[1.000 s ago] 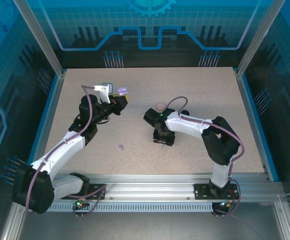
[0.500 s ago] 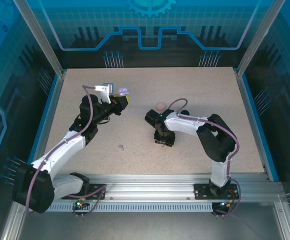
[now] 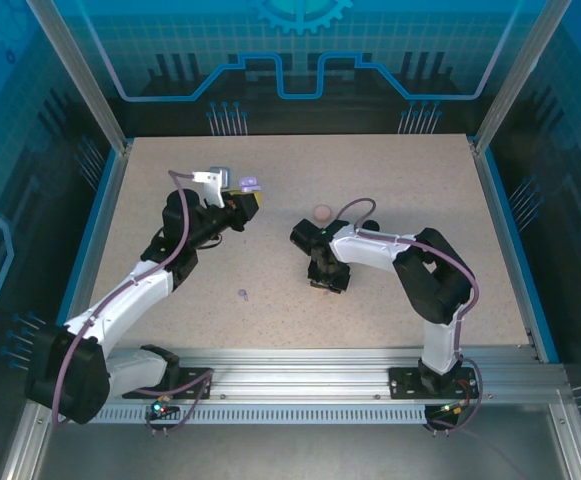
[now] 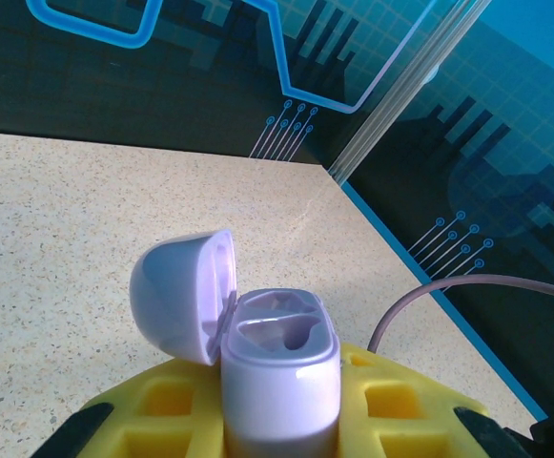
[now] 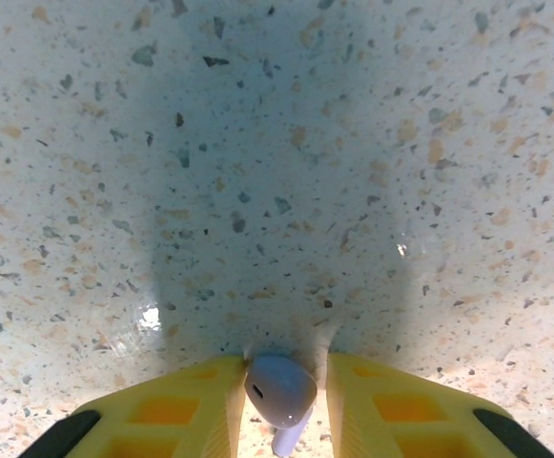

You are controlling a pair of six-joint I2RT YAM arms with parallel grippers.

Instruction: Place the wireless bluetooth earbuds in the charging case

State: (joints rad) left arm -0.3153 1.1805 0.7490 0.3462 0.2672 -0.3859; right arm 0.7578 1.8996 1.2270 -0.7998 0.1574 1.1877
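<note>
My left gripper (image 3: pixel 242 197) is raised over the back left of the table, shut on a lilac charging case (image 3: pixel 247 184). In the left wrist view the case (image 4: pixel 281 372) stands upright between the yellow fingers (image 4: pixel 162 405). Its lid is hinged open to the left and both sockets are empty. My right gripper (image 3: pixel 323 282) points straight down at mid-table. A lilac earbud (image 5: pixel 279 389) lies between its yellow fingers (image 5: pixel 176 410), against the left one, with a thin gap to the right one. My right gripper (image 5: pixel 286 370) is open. A second lilac earbud (image 3: pixel 242 293) lies on the table in front of the left arm.
A small pink round thing (image 3: pixel 321 212) sits on the table just behind the right gripper. The speckled tabletop (image 3: pixel 420 180) is bounded by blue rails and dark walls with blue patterns. The right arm's cable (image 3: pixel 355 205) loops above its wrist.
The right arm's elbow has shifted slightly left, while its gripper stayed low over the same spot. The left arm with the case has hardly moved.
</note>
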